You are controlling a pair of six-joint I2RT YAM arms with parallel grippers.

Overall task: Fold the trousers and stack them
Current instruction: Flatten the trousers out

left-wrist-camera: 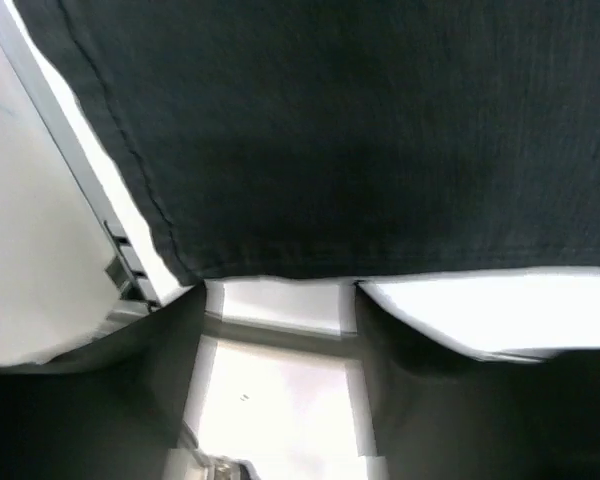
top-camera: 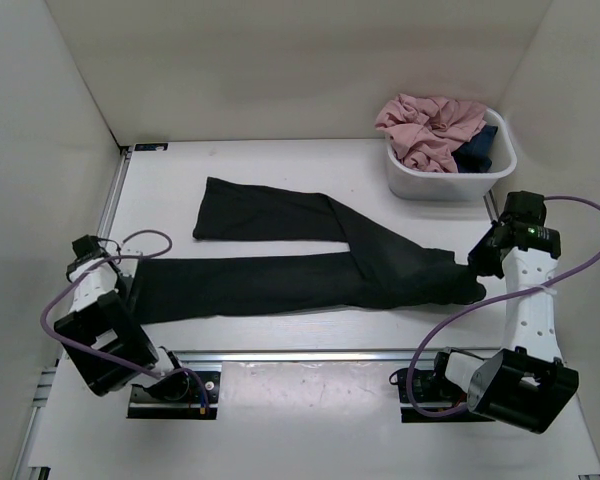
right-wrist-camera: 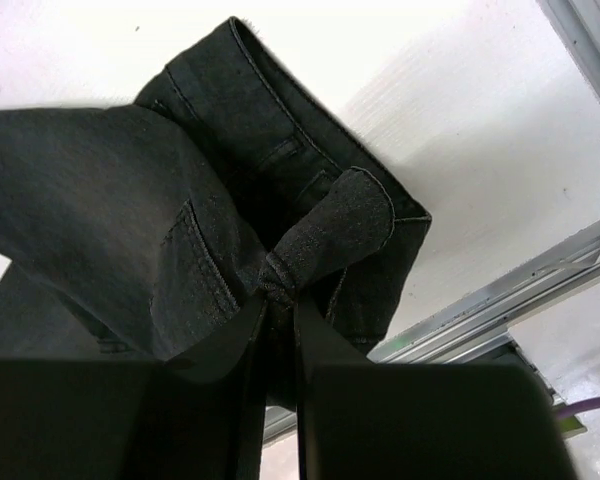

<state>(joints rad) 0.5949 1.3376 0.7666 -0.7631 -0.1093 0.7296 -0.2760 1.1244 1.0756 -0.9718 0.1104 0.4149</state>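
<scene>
The black trousers (top-camera: pixel 280 285) lie spread across the table, legs pointing left and waist at the right. The far leg angles toward the back left. My right gripper (top-camera: pixel 477 268) is shut on a bunched fold of the waistband (right-wrist-camera: pixel 330 225), which is pinched between its fingertips in the right wrist view (right-wrist-camera: pixel 278 290). My left gripper (top-camera: pixel 132 272) is at the hem of the near leg. In the left wrist view it (left-wrist-camera: pixel 280 295) is open, its tips just at the hem edge of the trousers (left-wrist-camera: pixel 360 130), with bare table between the fingers.
A white basket (top-camera: pixel 450 178) stands at the back right, holding pink clothes (top-camera: pixel 430 125) and a dark blue garment (top-camera: pixel 477 150). White walls enclose the table on three sides. A metal rail (top-camera: pixel 310 355) runs along the near edge.
</scene>
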